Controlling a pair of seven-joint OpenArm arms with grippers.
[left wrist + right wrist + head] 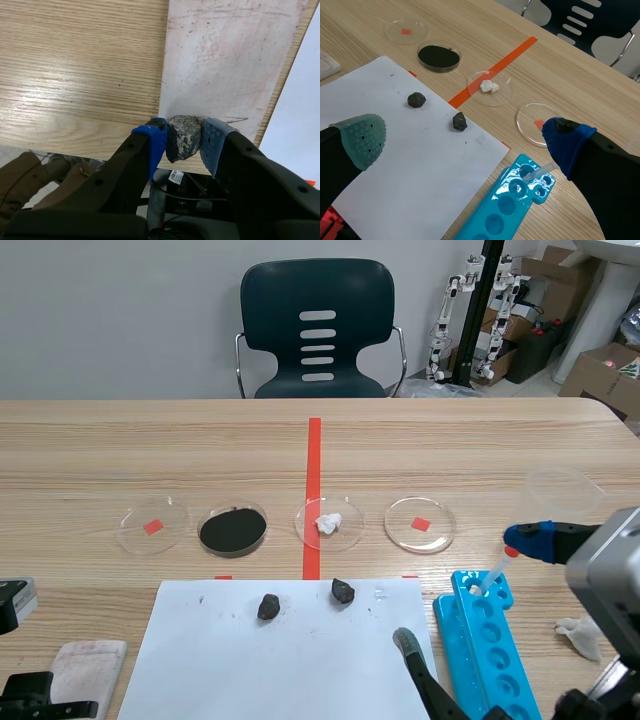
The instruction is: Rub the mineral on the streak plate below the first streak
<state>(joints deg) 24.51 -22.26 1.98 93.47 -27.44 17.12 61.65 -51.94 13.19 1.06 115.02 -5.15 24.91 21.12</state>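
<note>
My left gripper point(183, 136) is shut on a grey speckled mineral point(183, 139) held between its blue pads. The mineral sits at the near edge of the white streak plate point(230, 60), which carries faint scratches and a short dark streak point(235, 120) right beside the mineral. In the scene view the streak plate point(88, 665) lies at the table's front left, and the left gripper is mostly out of frame. My right gripper point(465, 142) is open, with nothing between its fingers, and hangs above the right edge of the white paper point(290, 660) and the blue well tray point(490, 645).
Two dark rocks point(268, 606) point(342, 590) lie on the paper. Behind it stand several petri dishes, one with black powder point(233, 529) and one with white lumps point(329, 523). A pipette point(492, 575) rests on the tray, with a crumpled tissue point(580, 635) at its right.
</note>
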